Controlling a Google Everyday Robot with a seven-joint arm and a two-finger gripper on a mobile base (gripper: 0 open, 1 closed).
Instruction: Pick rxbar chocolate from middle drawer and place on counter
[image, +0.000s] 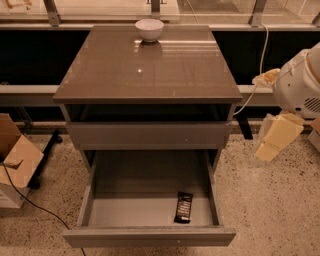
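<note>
The worktop, a glossy grey-brown slab, overhangs the cabinet and carries a white bowl at its far edge. Below it, the middle drawer stands pulled out toward the near side, with a shallower drawer front shut above it. The robot's arm sits at the right of the scene, and the hand hangs below it over the floor, well apart from the drawer and right of the cabinet. The hand is open. The rxbar chocolate lies flat on the drawer floor, near the front and close to the right wall.

Risks, in my judgement:
- The hand's approach from the right could clip the worktop's overhang or the drawer's right wall, which would jolt the drawer inward.
- The bar lies flat and low, so a shallow grasp may skid off the wrapper or push the bar against the wall.
- The tall drawer front leaves little room for a slanted entry.
- The bowl is well apart from any likely placing spot and poses little hazard.
</note>
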